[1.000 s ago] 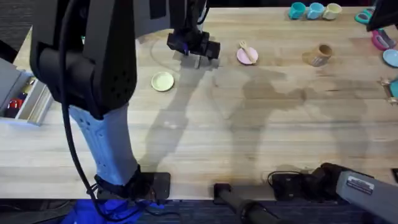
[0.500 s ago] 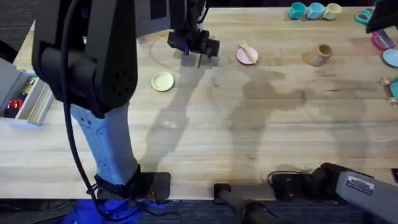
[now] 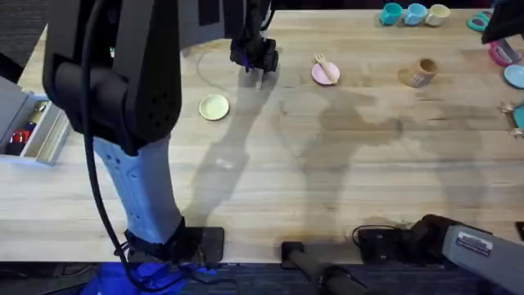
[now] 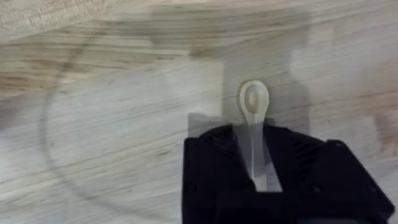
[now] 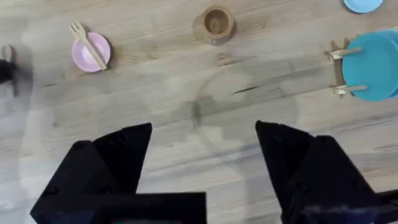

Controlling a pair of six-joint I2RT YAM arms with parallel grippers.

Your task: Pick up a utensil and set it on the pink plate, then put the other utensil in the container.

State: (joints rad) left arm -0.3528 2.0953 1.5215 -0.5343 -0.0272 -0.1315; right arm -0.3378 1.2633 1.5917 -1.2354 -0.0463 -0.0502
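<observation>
Overhead, pale wooden table (image 3: 327, 180), fork (image 3: 325, 65) on pink plate (image 3: 326, 74), tan container (image 3: 420, 72) nearby

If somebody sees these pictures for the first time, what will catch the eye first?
The large dark left arm rising close under the camera, with its left gripper closing around the wooden spoon on the table. Next, the fork lying on the pink plate, far from the robot.

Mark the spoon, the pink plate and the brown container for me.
spoon (image 4: 254, 99), left wrist view, on its oval bowl.
pink plate (image 5: 84, 57), right wrist view, bare rim beside the fork.
container (image 3: 425, 69), overhead view, on its side wall.
</observation>
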